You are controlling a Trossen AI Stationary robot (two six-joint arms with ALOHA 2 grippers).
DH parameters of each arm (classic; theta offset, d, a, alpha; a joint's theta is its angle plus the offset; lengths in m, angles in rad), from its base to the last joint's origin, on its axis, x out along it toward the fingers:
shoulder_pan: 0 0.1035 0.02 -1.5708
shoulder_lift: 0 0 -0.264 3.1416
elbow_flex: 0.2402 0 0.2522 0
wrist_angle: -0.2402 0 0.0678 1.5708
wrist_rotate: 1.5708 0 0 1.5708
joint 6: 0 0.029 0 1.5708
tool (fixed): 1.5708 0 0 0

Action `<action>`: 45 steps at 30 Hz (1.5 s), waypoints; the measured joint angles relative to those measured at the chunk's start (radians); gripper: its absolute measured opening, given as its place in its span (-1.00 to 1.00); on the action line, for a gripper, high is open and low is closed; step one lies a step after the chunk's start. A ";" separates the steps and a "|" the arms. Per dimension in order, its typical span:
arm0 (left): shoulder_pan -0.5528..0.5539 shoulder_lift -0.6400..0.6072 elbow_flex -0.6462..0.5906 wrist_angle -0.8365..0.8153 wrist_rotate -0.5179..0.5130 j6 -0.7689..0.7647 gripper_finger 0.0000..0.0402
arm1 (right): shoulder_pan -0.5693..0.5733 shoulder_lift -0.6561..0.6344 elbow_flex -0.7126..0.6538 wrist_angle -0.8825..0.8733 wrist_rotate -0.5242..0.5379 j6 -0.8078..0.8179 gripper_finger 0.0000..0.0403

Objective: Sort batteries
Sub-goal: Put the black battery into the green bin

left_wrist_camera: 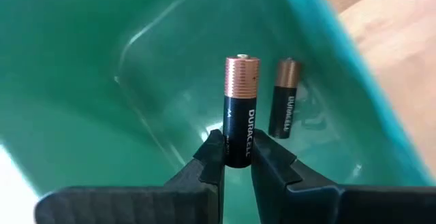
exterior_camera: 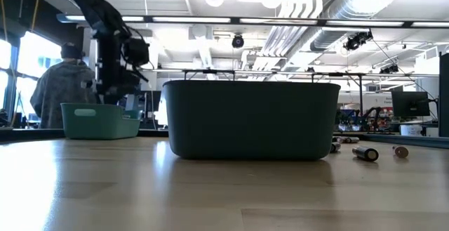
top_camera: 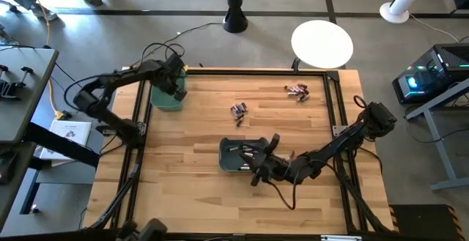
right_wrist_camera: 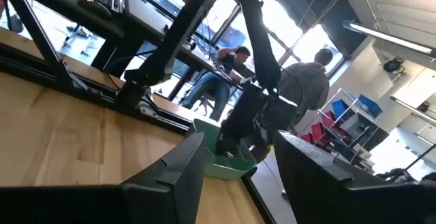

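Observation:
My left gripper [left_wrist_camera: 236,157] is shut on a black and copper battery [left_wrist_camera: 240,108] and hangs over the inside of the teal bin [top_camera: 167,97] at the table's far left. A second battery [left_wrist_camera: 285,99] lies on that bin's floor. My right gripper [top_camera: 258,162] stands open, with nothing between its fingers, over the near right part of the dark green bin [top_camera: 236,155] in the middle of the table. Loose batteries lie in two small groups on the wood: one at mid-table [top_camera: 238,110], one at the far right [top_camera: 297,91]. My left gripper pinches the battery's black end [left_wrist_camera: 237,152] between its two fingertips. The fingers come steeply from above and stand across the battery. The battery sticks out from between the fingertips, copper end [left_wrist_camera: 242,74] foremost, up and away from the bin's floor.
A black frame [top_camera: 333,102] runs along the table's edges. In the low view the dark bin [exterior_camera: 249,119] fills the middle, with stray batteries [exterior_camera: 365,153] to its right. A person [exterior_camera: 63,90] sits beyond the table. The near left wood [top_camera: 176,190] is bare.

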 joint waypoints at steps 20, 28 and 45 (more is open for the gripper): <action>0.017 0.145 0.000 0.046 -0.003 0.046 -0.48 | 0.000 0.000 0.000 0.000 0.000 0.001 -0.15; 0.017 -0.025 0.000 0.024 -0.016 0.045 -0.10 | 0.009 0.000 0.000 0.082 0.100 -0.058 -0.15; -0.288 -0.614 -0.131 0.228 0.008 0.007 -0.06 | 0.179 -0.277 -0.105 -0.091 0.552 0.324 -0.15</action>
